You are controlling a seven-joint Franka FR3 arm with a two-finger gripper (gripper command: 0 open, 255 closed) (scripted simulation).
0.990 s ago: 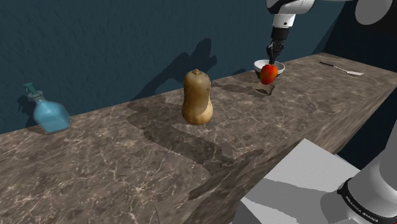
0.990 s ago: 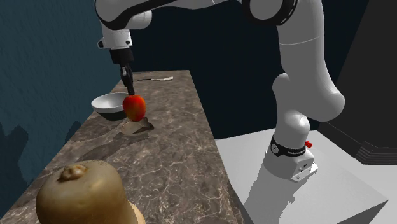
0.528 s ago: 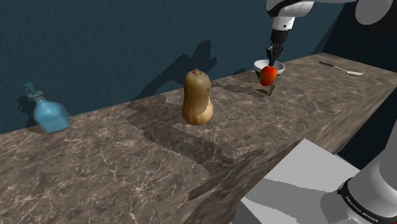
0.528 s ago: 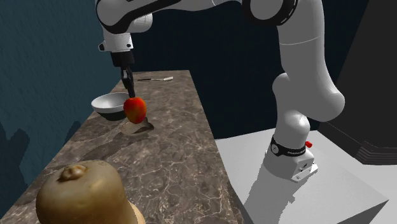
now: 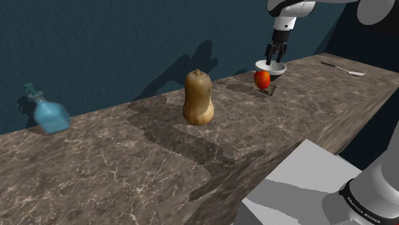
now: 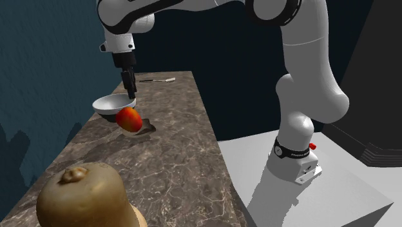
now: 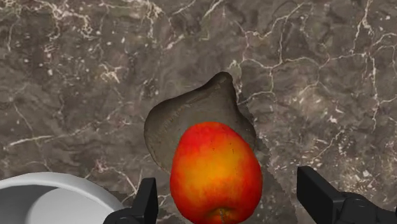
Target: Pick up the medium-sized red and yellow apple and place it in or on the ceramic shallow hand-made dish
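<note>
The gripper (image 5: 274, 59) is wide open and holds nothing. The apple (image 7: 215, 172), low centre of the wrist view, lies on or just above the brown dish (image 7: 184, 118); which is unclear. Release step; next, lift clear of the bowl (image 7: 44, 198).

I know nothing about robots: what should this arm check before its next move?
1. Jaws gripping the red and yellow apple: not ok; they stand open, not touching it.
2. Apple in the brown shallow dish: cannot tell; it is on or just above the dish.
3. Apple at rest on the counter: cannot tell.
4. Dish upright: ok.
5. Tan butternut squash away from the apple: ok.
</note>
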